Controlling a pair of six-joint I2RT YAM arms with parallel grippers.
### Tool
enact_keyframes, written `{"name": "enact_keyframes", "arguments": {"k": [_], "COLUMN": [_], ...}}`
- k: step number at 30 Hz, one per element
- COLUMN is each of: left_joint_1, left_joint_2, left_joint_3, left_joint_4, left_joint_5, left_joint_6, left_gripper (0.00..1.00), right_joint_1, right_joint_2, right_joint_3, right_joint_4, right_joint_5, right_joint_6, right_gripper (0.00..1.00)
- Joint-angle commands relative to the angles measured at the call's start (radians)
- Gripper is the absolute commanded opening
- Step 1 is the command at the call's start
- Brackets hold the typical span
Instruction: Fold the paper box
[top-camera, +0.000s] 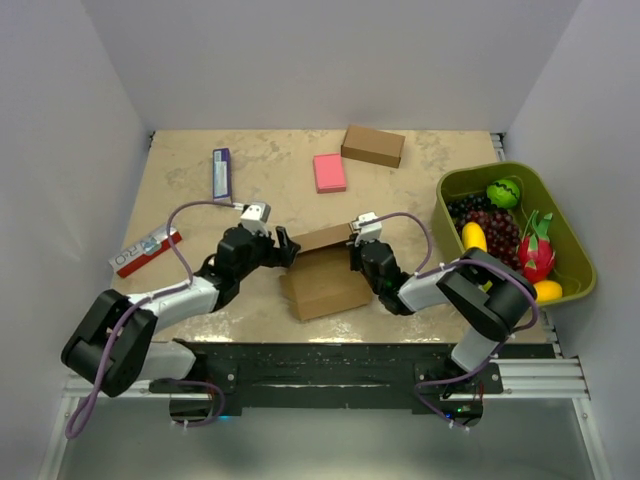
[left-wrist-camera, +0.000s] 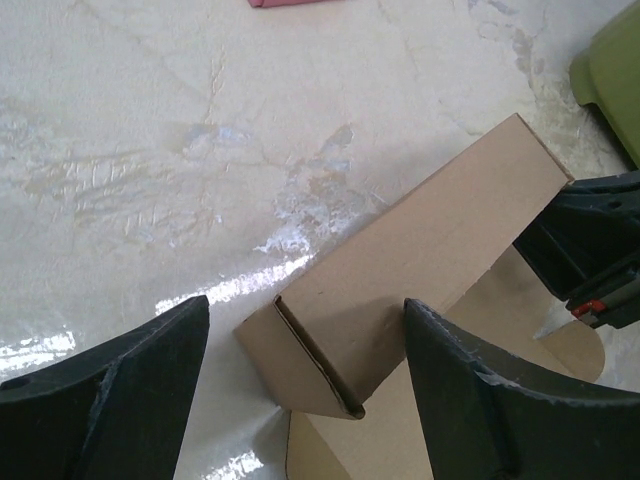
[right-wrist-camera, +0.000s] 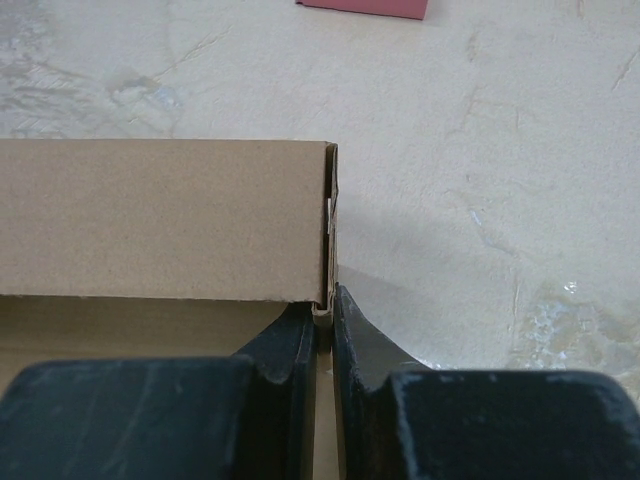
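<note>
A: Left wrist view: the left end effector (left-wrist-camera: 305, 345) gapes wide and holds nothing, straddling the left end of the paper box (left-wrist-camera: 430, 235) and its raised wall.
B: And the right end effector (right-wrist-camera: 325, 318)?
A: Pinched thin on that wall's right end. The box sits mid-tabletop (top-camera: 190, 185), toward the near side.
B: Then I'd close the left squarely on the corner crease — right one steady, so the wall doesn't sag.
</note>
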Motion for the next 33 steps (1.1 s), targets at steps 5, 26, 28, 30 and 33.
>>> {"name": "enact_keyframes", "arguments": {"k": [5, 26, 28, 30, 33], "left_joint_1": [0.002, 0.001, 0.002, 0.002, 0.002], "left_joint_2": [0.048, 0.099, 0.099, 0.093, 0.064], "left_joint_3": [-0.067, -0.130, -0.119, -0.096, -0.072], "left_joint_4": [0.190, 0.386, 0.377, 0.345, 0.287], "left_joint_5": [0.023, 0.164, 0.167, 0.162, 0.145], "left_joint_6": [-0.045, -0.044, -0.050, -0.051, -0.048], "left_gripper": [0.69, 0.40, 0.41, 0.48, 0.62], "right_joint_1": [0.004, 0.015, 0.015, 0.015, 0.015], "right_joint_2": [0.032, 0.152, 0.149, 0.138, 0.089], "right_joint_3": [-0.021, 0.100, 0.094, 0.086, 0.075], "right_joint_4": [-0.016, -0.176, -0.150, -0.141, -0.173], "right_joint_5": [-0.005, 0.279, 0.264, 0.227, 0.189], "right_joint_6": [0.007, 0.190, 0.170, 0.149, 0.144], "right_gripper": [0.00, 0.00, 0.00, 0.03, 0.30]}}
